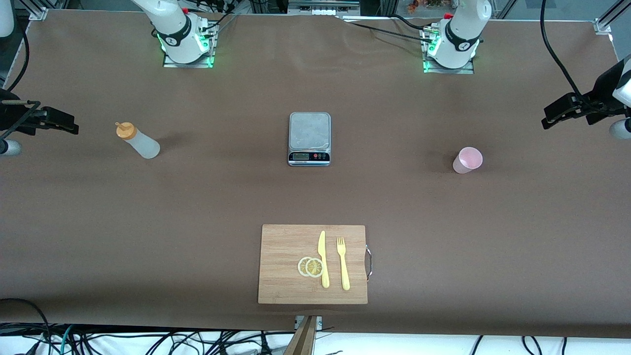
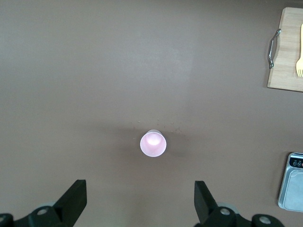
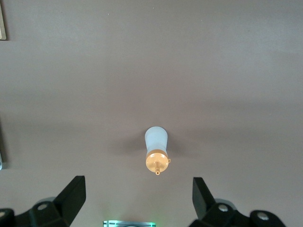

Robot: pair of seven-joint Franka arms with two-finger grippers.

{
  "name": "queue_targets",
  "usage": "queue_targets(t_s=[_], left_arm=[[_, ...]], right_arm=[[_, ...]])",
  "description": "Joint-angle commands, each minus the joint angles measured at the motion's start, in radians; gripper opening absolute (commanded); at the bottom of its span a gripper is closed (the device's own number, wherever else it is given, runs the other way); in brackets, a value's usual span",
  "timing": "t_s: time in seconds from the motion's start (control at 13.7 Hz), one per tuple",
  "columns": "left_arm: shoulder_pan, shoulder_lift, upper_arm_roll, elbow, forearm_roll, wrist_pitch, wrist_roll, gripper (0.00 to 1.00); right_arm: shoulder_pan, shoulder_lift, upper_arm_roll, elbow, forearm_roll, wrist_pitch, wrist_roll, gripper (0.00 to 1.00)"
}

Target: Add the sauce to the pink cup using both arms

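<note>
The sauce bottle, whitish with an orange cap, stands upright toward the right arm's end of the table. My right gripper hangs high over the table beside the bottle, open and holding nothing. The pink cup stands upright toward the left arm's end. Its inside looks empty. High over the table beside the cup, my left gripper is open with nothing between its fingers. In the front view the dark hands of the right arm and the left arm show, at the frame's edges.
A steel kitchen scale sits mid-table between bottle and cup. Nearer to the front camera lies a wooden cutting board with a yellow knife, a yellow fork and two lemon slices. Brown table surface lies around bottle and cup.
</note>
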Motion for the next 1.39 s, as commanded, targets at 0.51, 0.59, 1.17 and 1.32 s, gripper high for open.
queue_targets(t_s=[0.51,0.59,1.17,1.32], left_arm=[[0.008,-0.004,0.002,-0.005,-0.018,-0.031,-0.008,1.0],[0.008,-0.004,0.002,-0.005,-0.018,-0.031,-0.009,1.0],[0.027,-0.031,0.0,-0.049,-0.02,-0.031,0.027,1.0],[0.042,-0.033,0.0,-0.055,-0.02,-0.029,0.04,1.0]], right_arm=[[-0.006,0.002,0.003,0.012,-0.001,-0.002,0.007,1.0],[-0.006,0.002,0.003,0.012,-0.001,-0.002,0.007,1.0],[-0.006,0.007,0.002,0.014,-0.001,-0.002,0.007,1.0],[-0.006,0.007,0.002,0.014,-0.001,-0.002,0.007,1.0]])
